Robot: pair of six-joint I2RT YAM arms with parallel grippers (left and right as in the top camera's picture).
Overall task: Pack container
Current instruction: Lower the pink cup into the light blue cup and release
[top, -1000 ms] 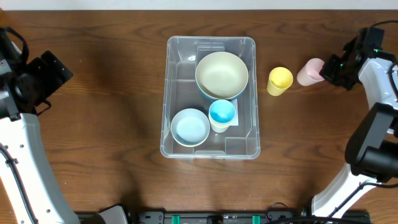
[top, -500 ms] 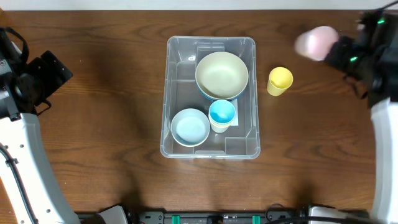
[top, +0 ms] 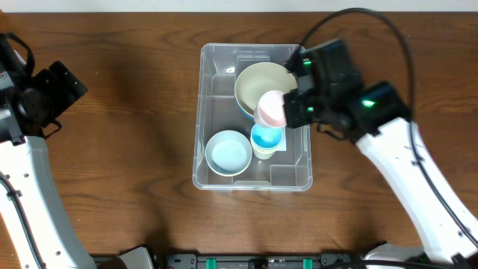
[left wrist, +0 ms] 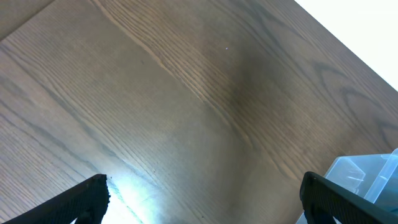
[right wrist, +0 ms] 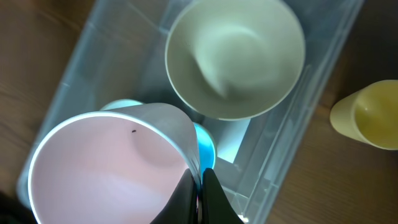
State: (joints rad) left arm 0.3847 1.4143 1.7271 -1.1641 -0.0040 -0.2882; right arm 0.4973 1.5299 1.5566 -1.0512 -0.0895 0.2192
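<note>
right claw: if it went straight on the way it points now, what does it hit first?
Likely the blue cup in the container: it shows just past the right claw, shut on the wall of the pink cup. The cream bowl lies close beside it; depth unclear.

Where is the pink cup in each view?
Overhead: pink cup right of centre, over the container.
Left wrist: not in it.
Right wrist: lower left, rim pinched by the right end effector.
Shared landmark: the container, its corner at lower right in left wrist, across the top in right wrist.
</note>
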